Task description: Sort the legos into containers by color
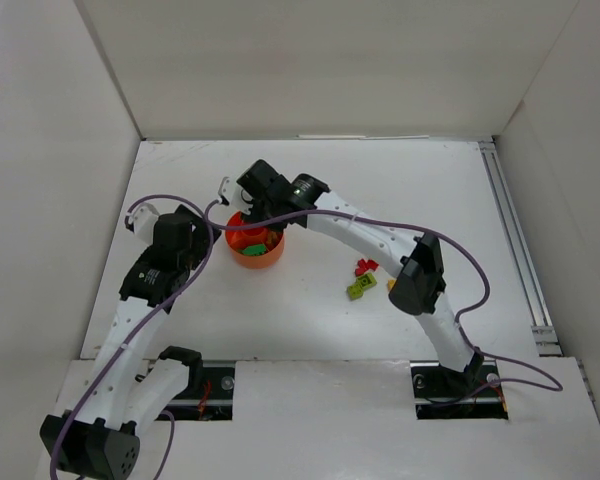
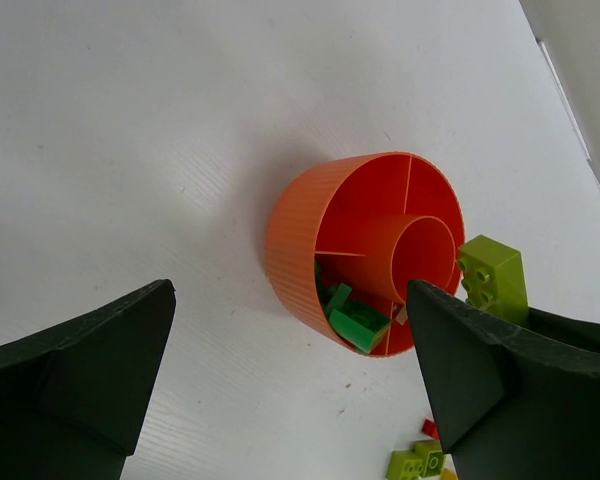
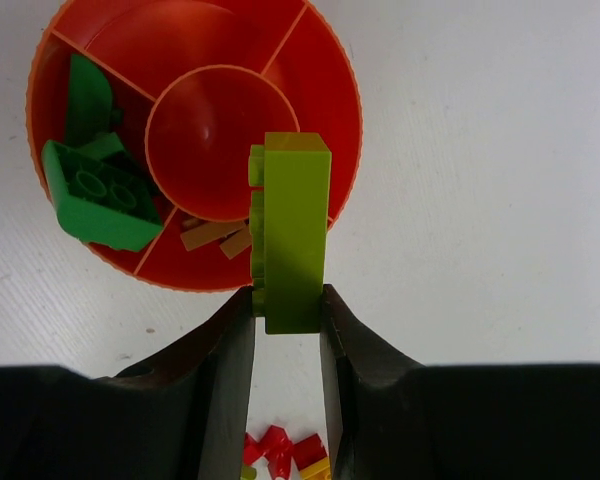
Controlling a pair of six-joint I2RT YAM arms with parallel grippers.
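The orange-red divided bowl [image 1: 257, 261] stands left of the table's middle. My right gripper [image 3: 287, 300] is shut on a lime brick [image 3: 295, 225] and holds it upright above the bowl's back right part; the brick also shows in the left wrist view [image 2: 493, 277]. One compartment holds green bricks [image 3: 95, 190], another holds brown-orange pieces [image 3: 215, 236]. My left gripper [image 2: 290, 300] is wide open and empty, just left of the bowl [image 2: 295, 240]. Loose red [image 1: 365, 266], lime [image 1: 357, 289] and yellow [image 1: 390, 284] bricks lie on the table to the right.
White walls enclose the table on the left, the back and the right. A metal rail [image 1: 515, 240] runs along the right edge. The right arm [image 1: 380, 235] stretches over the table above the loose bricks.
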